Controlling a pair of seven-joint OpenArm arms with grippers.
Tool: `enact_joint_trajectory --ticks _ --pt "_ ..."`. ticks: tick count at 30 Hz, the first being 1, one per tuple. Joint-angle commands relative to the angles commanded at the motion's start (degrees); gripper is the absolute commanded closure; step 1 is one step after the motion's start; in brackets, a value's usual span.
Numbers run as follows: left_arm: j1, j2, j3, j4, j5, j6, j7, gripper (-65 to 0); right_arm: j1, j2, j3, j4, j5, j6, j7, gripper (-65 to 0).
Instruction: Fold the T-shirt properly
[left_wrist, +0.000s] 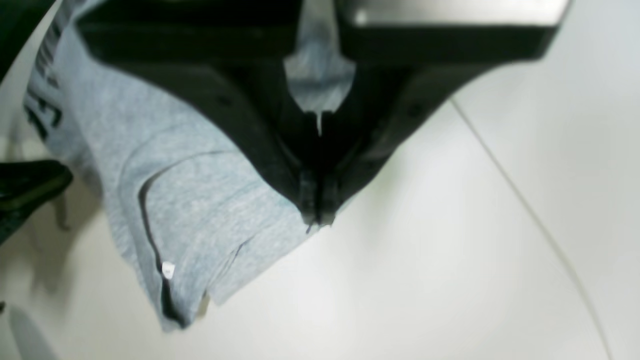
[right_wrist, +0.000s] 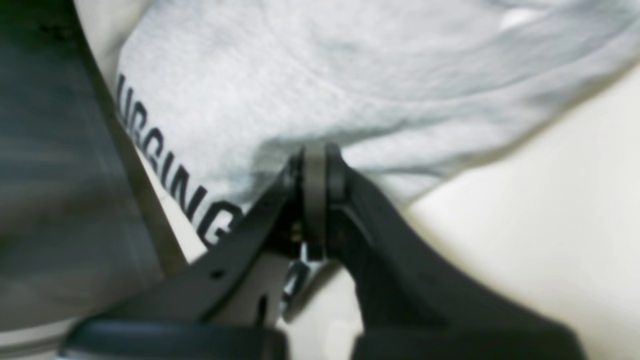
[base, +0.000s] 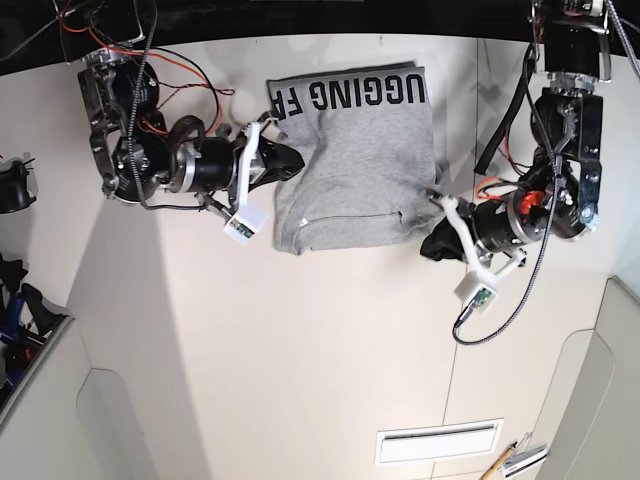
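Note:
The light grey T-shirt (base: 360, 170) lies partly folded on the white table (base: 300, 350), with black lettering along its far edge. My right gripper (base: 290, 160) is at the shirt's left edge. In the right wrist view its jaws (right_wrist: 315, 160) are shut on the grey cloth (right_wrist: 300, 75) beside the lettering. My left gripper (base: 432, 238) is at the shirt's near right corner. In the left wrist view it (left_wrist: 317, 212) is shut, with grey fabric (left_wrist: 190, 200) showing between the fingers and lying to the left.
A seam line (left_wrist: 525, 200) runs across the table to the right of the left gripper. A vent slot (base: 437, 442) and pencils (base: 520, 458) lie near the front right. Black gear (base: 12, 185) sits at the left edge. Cables hang around both arms.

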Motion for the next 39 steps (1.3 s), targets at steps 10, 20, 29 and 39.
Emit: enact_joint_trajectory --ticks 10,20,29,39 --pt "28.0 -11.2 -9.9 19.1 -4.9 -1.1 3.7 0.0 -13.6 17.9 7.9 10.0 5.7 0.02 -0.1 0.0" --pt "59.2 -11.3 -13.6 22.9 -3.9 -3.3 3.6 0.0 -30.5 28.9 8.1 12.2 6.1 0.55 0.0 0.0" --pt "73.3 -11.3 -11.9 15.0 3.9 -3.3 -0.4 0.0 -43.7 29.2 8.0 11.5 3.0 0.63 0.3 0.0" --pt "61.0 -11.0 11.6 -19.3 11.3 1.5 -4.8 0.0 -46.1 29.2 -2.8 -3.7 -6.0 0.57 5.4 0.0"
